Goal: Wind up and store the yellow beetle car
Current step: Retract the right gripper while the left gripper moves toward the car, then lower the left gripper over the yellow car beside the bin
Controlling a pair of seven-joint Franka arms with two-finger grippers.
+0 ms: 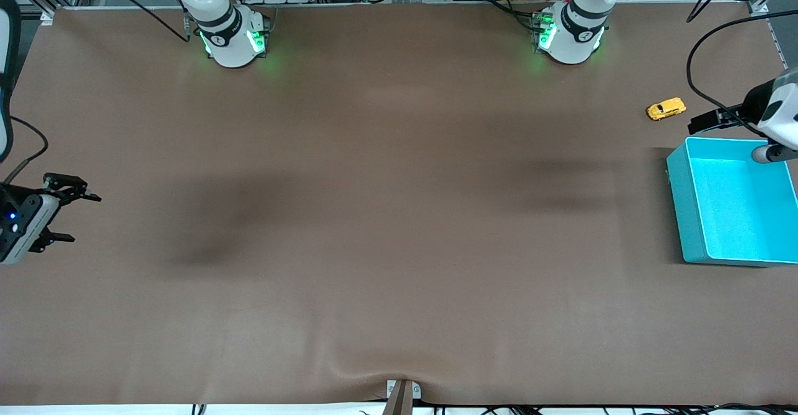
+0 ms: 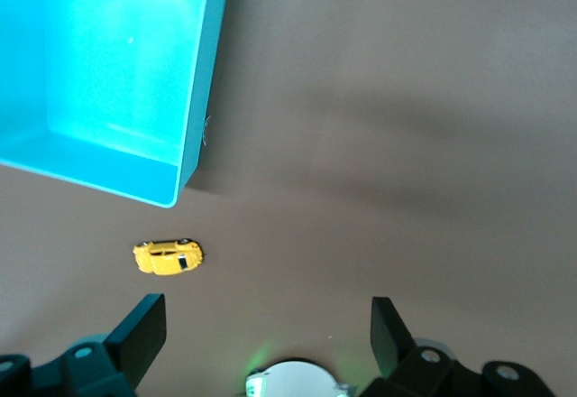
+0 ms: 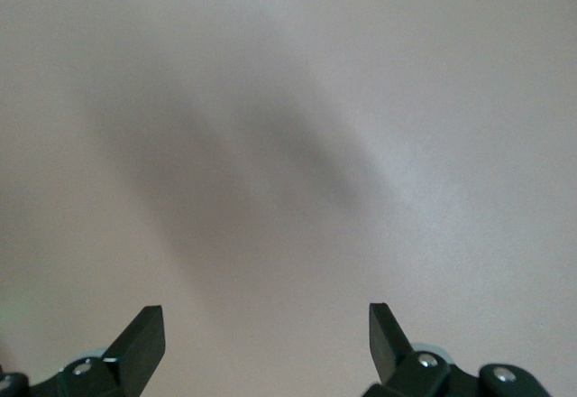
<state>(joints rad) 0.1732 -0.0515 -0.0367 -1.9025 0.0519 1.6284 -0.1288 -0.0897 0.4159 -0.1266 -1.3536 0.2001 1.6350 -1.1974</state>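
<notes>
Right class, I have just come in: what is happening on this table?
Nothing is held yet. The yellow beetle car sits on the table, just farther from the camera than the teal bin. The left hand hangs open near the car and bin; the right hand waits open at its own end.

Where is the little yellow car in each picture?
Front view: the yellow beetle car sits on the table, farther from the camera than the teal bin.
Left wrist view: the car lies beside the bin's corner.
Right wrist view: not in it.
Shared landmark: the teal bin.
</notes>
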